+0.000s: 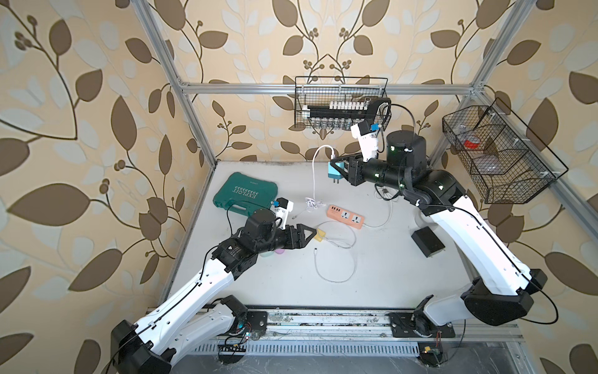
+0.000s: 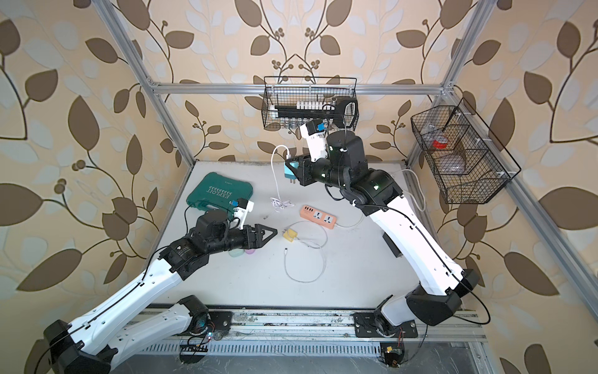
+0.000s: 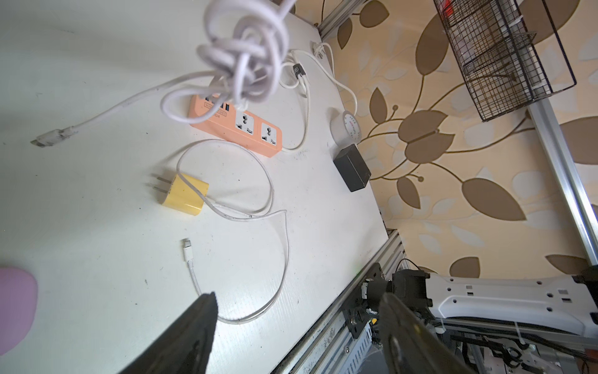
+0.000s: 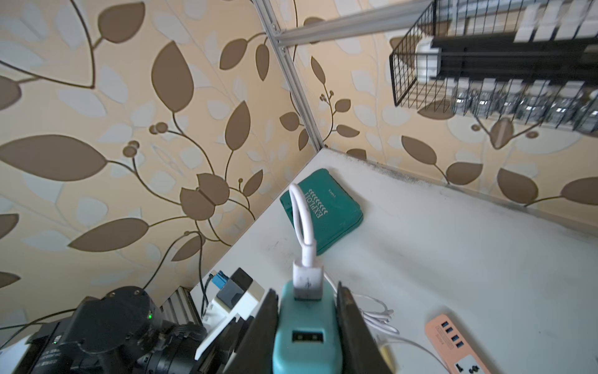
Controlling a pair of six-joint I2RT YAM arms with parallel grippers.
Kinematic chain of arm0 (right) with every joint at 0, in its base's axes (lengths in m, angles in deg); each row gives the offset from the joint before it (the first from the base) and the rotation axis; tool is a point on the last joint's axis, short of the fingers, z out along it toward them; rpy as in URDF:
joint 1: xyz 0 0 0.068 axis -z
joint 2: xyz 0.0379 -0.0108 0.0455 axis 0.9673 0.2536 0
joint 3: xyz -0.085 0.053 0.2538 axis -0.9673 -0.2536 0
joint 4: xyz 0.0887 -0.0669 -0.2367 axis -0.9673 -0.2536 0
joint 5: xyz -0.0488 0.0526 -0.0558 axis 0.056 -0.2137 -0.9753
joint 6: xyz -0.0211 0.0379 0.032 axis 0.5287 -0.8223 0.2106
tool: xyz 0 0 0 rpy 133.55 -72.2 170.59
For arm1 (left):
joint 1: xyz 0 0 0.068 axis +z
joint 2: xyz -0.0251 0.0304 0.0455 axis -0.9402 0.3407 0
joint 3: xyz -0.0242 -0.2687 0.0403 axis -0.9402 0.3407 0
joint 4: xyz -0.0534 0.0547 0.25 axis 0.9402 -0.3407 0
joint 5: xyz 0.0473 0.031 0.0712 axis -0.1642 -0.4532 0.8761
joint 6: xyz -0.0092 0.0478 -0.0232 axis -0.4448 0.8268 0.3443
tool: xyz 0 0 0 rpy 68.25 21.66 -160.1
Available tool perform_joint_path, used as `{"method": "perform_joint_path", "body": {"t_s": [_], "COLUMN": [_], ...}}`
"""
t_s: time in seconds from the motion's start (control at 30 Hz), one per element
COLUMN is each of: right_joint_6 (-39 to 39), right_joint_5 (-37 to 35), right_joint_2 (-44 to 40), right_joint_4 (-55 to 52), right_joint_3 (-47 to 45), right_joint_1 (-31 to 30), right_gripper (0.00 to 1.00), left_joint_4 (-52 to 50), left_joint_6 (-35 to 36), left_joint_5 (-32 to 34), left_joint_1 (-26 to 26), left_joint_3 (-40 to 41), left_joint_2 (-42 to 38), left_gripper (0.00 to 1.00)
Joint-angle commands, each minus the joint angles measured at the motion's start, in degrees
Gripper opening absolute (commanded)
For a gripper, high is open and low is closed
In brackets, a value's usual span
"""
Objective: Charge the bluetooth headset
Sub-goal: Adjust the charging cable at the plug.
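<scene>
Two pastel pods, a mint case (image 1: 268, 254) and a pink case (image 3: 14, 307), are lying on the table (image 1: 372, 285) half hidden under the left wrist. The headset is probably sitting in one of them, though I cannot tell which. The step in hand is looking like getting power ready. The teal charger (image 4: 307, 327) is hanging above the table near the back wall, prongs pointing down. The white cable (image 1: 314, 175) is plugged into it and drooping to a coil below. The right gripper (image 1: 338, 169) is clamping that charger by its sides, fingers pressing flat against it. Next it is needing to carry the charger to the open left gripper and hand it over. The left gripper (image 3: 297, 296) is hovering with fingers spread wide, holding nothing, near the yellow charger (image 3: 184, 194)
</scene>
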Motion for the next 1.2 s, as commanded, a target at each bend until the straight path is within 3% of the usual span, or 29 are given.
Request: {"method": "perform_joint_path", "body": {"t_s": [0.0, 0.37, 0.67, 1.17], "right_joint_6": [-1.4, -2.4, -5.3, -20.9], "right_joint_5": [2.1, 5.2, 12.3, 20.1], "right_joint_2": [-1.4, -6.3, -10.2, -15.8], "right_joint_4": [4.9, 8.4, 15.0, 41.7], "right_joint_3": [-5.8, -21.7, -31.4, -46.8], "right_joint_1": [-0.2, -0.2, -0.2, -0.4], "right_gripper": [0.24, 0.24, 0.24, 0.24], "left_joint_4": [-0.9, 9.8, 25.4, 41.2], "left_joint_6": [1.5, -2.1, -6.0, -8.7], "left_joint_5": [2.0, -1.8, -4.4, -9.9], "left_joint_1": [-0.4, -0.5, -0.5, -0.3], "left_joint_3": [-0.6, 5.3, 9.9, 11.4], "left_joint_2": [-1.7, -2.9, -1.5, 0.3], "left_gripper": [0.81, 0.70, 0.78, 0.75]}}
